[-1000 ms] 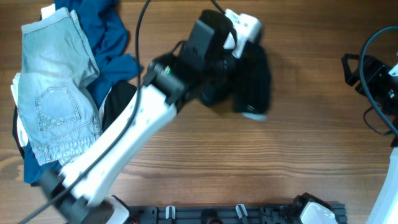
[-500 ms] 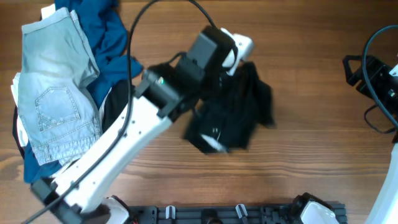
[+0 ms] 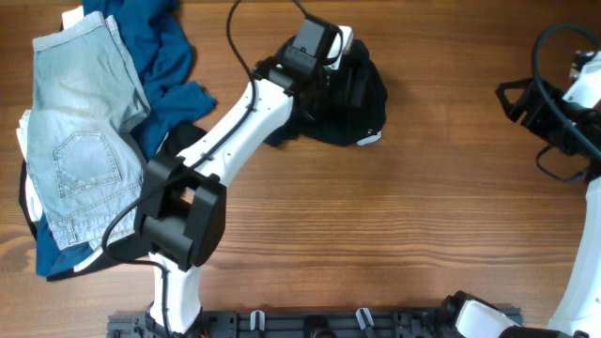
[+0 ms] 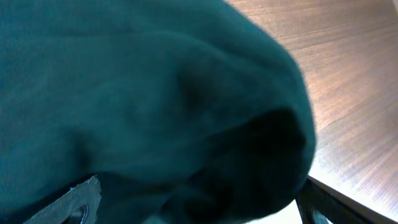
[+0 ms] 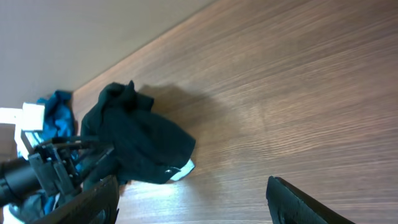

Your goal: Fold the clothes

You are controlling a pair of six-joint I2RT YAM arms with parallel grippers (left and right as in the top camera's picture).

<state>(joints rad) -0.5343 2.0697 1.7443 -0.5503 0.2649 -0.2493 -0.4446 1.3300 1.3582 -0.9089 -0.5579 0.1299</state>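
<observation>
The black cloth (image 3: pixel 352 108) lies in a crumpled heap at the far middle of the table, a pale label at its right edge. My left gripper (image 3: pixel 340 77) is above the heap. In the left wrist view dark cloth (image 4: pixel 155 93) fills the frame and bulges between the fingertips (image 4: pixel 78 199), which stand wide apart, open. My right gripper (image 3: pixel 515 99) hangs at the far right, well clear of the cloth (image 5: pixel 137 146). It shows open (image 5: pixel 193 202) with only bare wood between its fingers.
A pile of other clothes sits at the far left: pale-blue jeans (image 3: pixel 80 141) over a blue top (image 3: pixel 160 56). The left arm's elbow (image 3: pixel 178 216) stands over the near left of the table. A black rail (image 3: pixel 310 324) runs along the front edge.
The left arm carried the black cloth toward the front, then back to the far middle, and its jaws have opened. The cloth now lies heaped. The right arm shifted slightly left.
</observation>
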